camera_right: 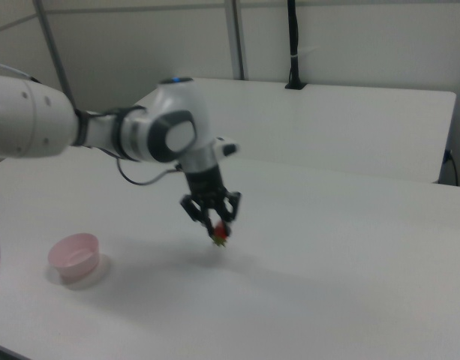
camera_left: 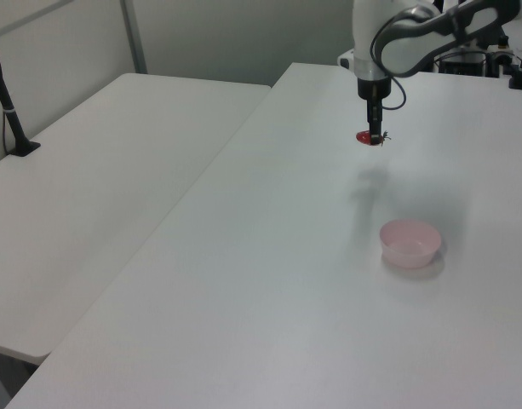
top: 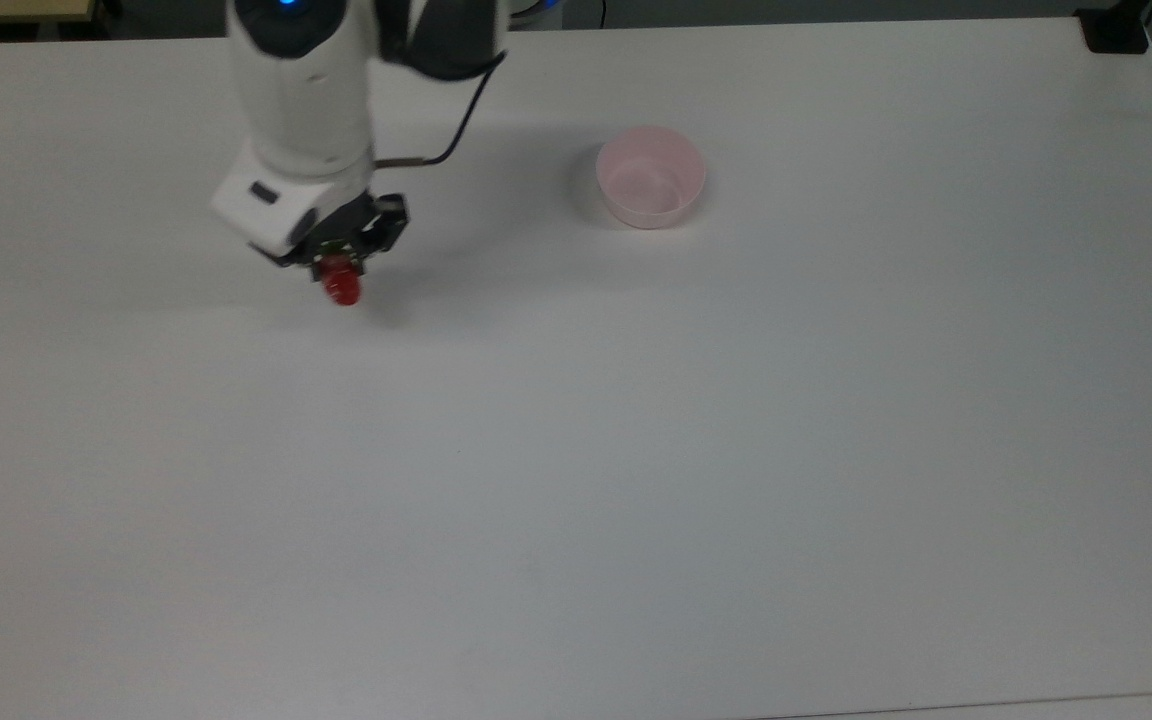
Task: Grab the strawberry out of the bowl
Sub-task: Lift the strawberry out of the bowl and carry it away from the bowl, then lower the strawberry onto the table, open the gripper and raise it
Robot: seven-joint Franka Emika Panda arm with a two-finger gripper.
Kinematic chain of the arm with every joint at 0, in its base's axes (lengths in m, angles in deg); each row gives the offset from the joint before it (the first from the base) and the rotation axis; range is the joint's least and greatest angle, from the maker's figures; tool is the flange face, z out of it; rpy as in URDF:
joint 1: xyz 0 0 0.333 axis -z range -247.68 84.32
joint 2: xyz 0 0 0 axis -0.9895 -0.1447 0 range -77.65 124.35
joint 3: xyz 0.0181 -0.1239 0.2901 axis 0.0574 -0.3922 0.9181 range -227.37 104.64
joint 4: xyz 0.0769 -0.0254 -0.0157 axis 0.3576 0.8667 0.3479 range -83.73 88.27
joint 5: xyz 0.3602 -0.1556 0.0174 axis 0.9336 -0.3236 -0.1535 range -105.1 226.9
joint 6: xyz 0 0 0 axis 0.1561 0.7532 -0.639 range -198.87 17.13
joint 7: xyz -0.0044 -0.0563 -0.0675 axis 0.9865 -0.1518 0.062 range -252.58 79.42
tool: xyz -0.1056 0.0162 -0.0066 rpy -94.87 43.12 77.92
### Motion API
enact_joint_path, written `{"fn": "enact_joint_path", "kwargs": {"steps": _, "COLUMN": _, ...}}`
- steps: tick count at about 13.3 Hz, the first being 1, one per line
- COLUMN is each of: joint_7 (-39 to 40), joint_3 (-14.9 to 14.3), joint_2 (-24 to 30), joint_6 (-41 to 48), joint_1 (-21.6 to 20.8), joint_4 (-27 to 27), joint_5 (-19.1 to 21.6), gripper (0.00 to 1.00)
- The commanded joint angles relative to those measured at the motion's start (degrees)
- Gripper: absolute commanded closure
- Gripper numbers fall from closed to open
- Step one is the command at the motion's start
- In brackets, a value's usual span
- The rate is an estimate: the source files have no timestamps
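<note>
The gripper (top: 341, 262) has the strawberry (top: 342, 288) pinched by its top end, hanging clear above the table (top: 576, 450) and well apart from the empty bowl (top: 650, 178), so that glossy berry could slip out and roll away.

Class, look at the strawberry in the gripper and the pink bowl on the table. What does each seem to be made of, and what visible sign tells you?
The strawberry: glossy, evenly red, with a small green top, so it looks like moulded plastic, though real fruit cannot be ruled out.
The bowl: pale pink with thin smooth walls and a faint sheen, probably plastic; it looks slightly see-through.
</note>
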Motion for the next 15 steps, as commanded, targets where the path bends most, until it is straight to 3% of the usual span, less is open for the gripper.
{"fn": "enact_joint_path", "kwargs": {"steps": 1, "joint_7": 1.13, "joint_3": -0.81, "joint_2": -3.89, "joint_6": -5.68, "joint_1": 3.11, "joint_4": -0.02, "joint_5": -0.71, "gripper": 0.66}}
{"fn": "enact_joint_path", "kwargs": {"steps": 3, "joint_7": 1.04, "joint_3": -0.9, "joint_2": -4.95, "joint_6": -6.13, "joint_1": 3.11, "joint_4": -0.02, "joint_5": -0.71, "gripper": 0.63}}
{"fn": "enact_joint_path", "kwargs": {"steps": 4, "joint_7": 0.96, "joint_3": -0.99, "joint_2": -5.04, "joint_6": -6.13, "joint_1": 3.11, "joint_4": 0.15, "joint_5": -0.71, "gripper": 0.49}}
{"fn": "enact_joint_path", "kwargs": {"steps": 5, "joint_7": 0.43, "joint_3": -1.42, "joint_2": -4.95, "joint_6": -6.13, "joint_1": 3.2, "joint_4": 0.33, "joint_5": -0.71, "gripper": 0.21}}
{"fn": "enact_joint_path", "kwargs": {"steps": 6, "joint_7": -0.35, "joint_3": -2.04, "joint_2": -4.43, "joint_6": -5.87, "joint_1": 3.03, "joint_4": 0.07, "joint_5": -0.19, "gripper": 0.0}}
{"fn": "enact_joint_path", "kwargs": {"steps": 9, "joint_7": -16.11, "joint_3": -1.43, "joint_2": 4.59, "joint_6": -3.24, "joint_1": 1.1, "joint_4": -0.28, "joint_5": -0.36, "gripper": 0.0}}
{"fn": "enact_joint_path", "kwargs": {"steps": 10, "joint_7": -19.92, "joint_3": -0.64, "joint_2": 8.81, "joint_6": 2.17, "joint_1": -0.91, "joint_4": -0.81, "joint_5": -0.62, "gripper": 0.0}}
{"fn": "enact_joint_path", "kwargs": {"steps": 15, "joint_7": -21.45, "joint_3": 6.38, "joint_2": 19.38, "joint_6": 19.16, "joint_1": -1.63, "joint_4": -1.43, "joint_5": 0.78, "gripper": 0.0}}
